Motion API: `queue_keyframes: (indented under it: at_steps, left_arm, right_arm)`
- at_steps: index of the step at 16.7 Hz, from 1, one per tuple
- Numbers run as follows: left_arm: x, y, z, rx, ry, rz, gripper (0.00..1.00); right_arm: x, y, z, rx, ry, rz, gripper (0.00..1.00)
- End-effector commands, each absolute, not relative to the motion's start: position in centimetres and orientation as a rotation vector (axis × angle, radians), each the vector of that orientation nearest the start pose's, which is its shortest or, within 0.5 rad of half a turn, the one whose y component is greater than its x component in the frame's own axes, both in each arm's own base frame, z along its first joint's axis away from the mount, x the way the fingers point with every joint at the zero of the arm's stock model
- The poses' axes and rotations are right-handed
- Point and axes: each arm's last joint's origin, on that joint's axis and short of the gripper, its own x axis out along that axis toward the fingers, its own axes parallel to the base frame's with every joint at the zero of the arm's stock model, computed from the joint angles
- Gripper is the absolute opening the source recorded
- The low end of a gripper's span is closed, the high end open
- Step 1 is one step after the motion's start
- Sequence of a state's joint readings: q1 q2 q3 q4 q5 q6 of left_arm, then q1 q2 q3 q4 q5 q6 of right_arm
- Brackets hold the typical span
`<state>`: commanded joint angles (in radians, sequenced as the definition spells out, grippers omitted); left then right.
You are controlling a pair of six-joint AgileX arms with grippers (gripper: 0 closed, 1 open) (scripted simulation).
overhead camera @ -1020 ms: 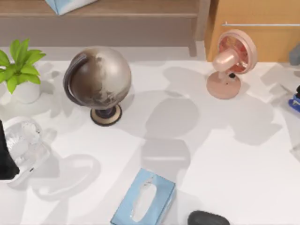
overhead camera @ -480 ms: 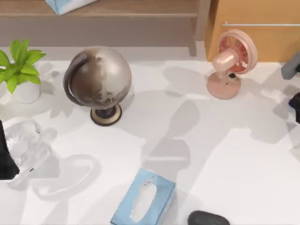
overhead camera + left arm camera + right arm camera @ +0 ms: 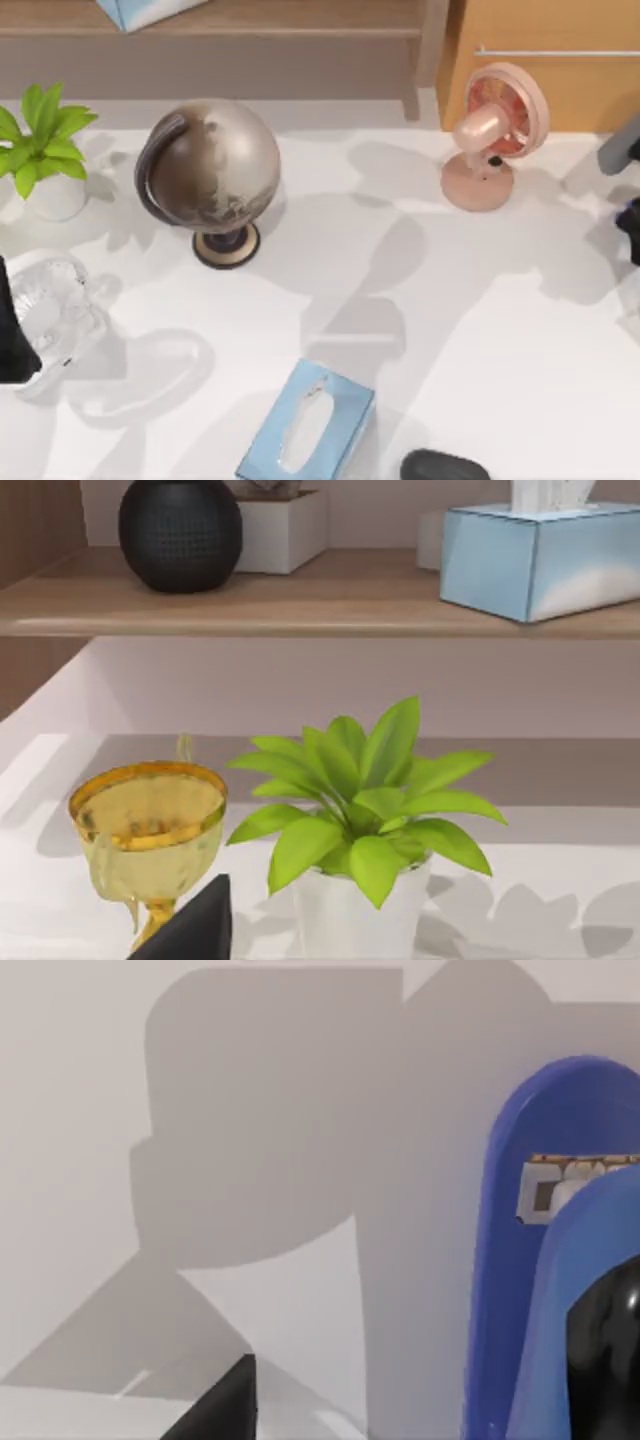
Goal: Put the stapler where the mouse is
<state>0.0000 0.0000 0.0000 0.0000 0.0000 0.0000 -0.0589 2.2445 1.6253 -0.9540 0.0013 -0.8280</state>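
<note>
**Stapler at the right gripper, mouse at the near edge**

Your right arm (image 3: 625, 215) sits at the table's far right edge. In the right wrist view the stapler (image 3: 520, 1290) is close up under the right gripper, lying on the white table (image 3: 480, 340), its long axis running straight away from the camera and its rounded end pointing away. One dark finger (image 3: 610, 1350) lies against its top; a second fingertip (image 3: 225, 1405) stands well apart on the other side. Whether the fingers are closed on the stapler, you cannot tell.

The mouse (image 3: 445, 466) lies at the near edge, right of centre, just beside the pale blue tissue box (image 3: 305, 425).

Between them is bare tabletop. The pink fan (image 3: 490, 135) stands far right, the globe (image 3: 210, 175) far left of centre, the plant (image 3: 45, 150) far left.

Your left arm (image 3: 15, 330) is parked at the left edge beside a clear goblet (image 3: 60, 305); you cannot tell how its fingers stand.
</note>
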Motion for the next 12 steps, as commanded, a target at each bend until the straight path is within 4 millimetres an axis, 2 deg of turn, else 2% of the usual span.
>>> queue_keyframes:
  at_steps: [10,12]
  left_arm:
    - [10.57,-0.12,16.00,0.000,0.000,0.000,1.00]
    - [10.57,-0.12,16.00,0.000,0.000,0.000,1.00]
  right_arm:
    - [42.41,-2.08,11.37,-0.607,1.485,0.612,0.02]
    - [42.41,-2.08,11.37,-0.607,1.485,0.612,0.00]
